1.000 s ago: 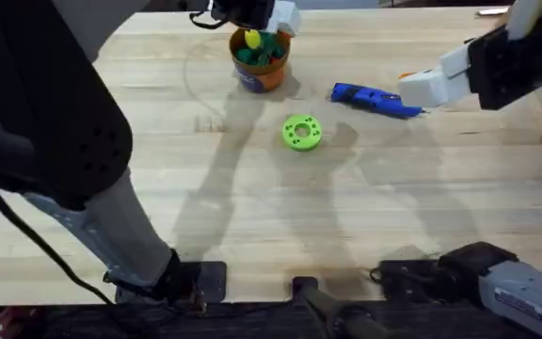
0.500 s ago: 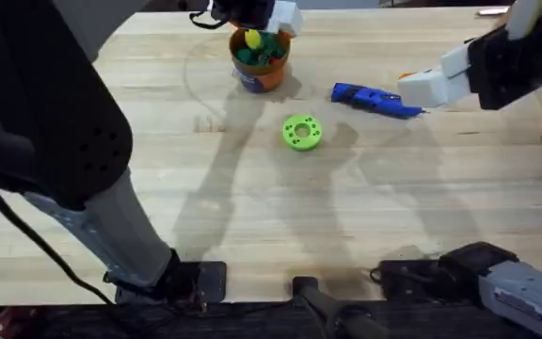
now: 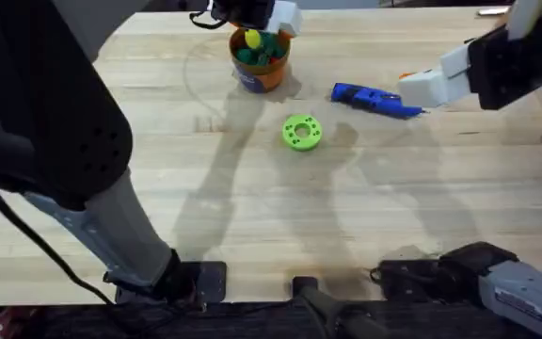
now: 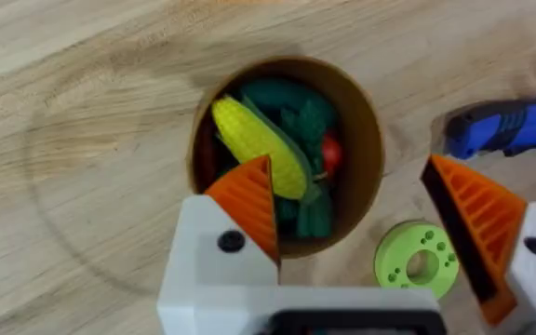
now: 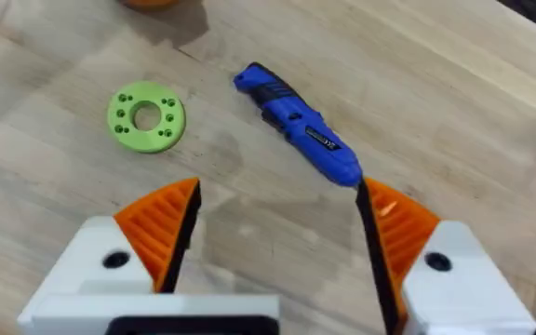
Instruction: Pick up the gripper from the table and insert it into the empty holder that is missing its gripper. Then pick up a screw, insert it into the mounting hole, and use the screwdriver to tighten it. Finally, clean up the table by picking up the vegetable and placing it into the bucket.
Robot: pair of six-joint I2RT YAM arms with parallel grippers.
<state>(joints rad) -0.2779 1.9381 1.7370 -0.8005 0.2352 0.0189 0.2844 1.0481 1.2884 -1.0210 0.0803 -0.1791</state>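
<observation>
Your left tool (image 4: pixel 352 233) hangs directly over the bucket (image 4: pixel 366 140), its orange pads spread wide with nothing between them. The vegetable (image 4: pixel 331 154) lies inside the bucket, a small reddish piece wedged against a yellow corn piece (image 4: pixel 259 149) and green toy pieces (image 4: pixel 291 102). Judge the cleanup step as done.

Your right tool (image 5: pixel 277 219) hovers over the bench (image 3: pixel 252 188), pads spread wide, holding nothing. In the overhead view it sits at about 3 o'clock from the screwdriver (image 3: pixel 374 99), just beside its tip.

The screwdriver lies flat on the bench at about 3 o'clock from the bucket. It is well apart from the green disc (image 3: pixel 301 133), which rests at about 5 o'clock from the bucket.

Handling notes, as judgement:
- Treat the screwdriver as light and rigid. Its moulded plastic body will not deform under the pads.
- Expect the smooth, rounded body to roll or pivot if you close off-centre.
- Take hold across the thick mid-body, pads square to the long axis. Avoid the narrow tip end.
- Treat the vegetable as very light and hard; it needs no further grip.
</observation>
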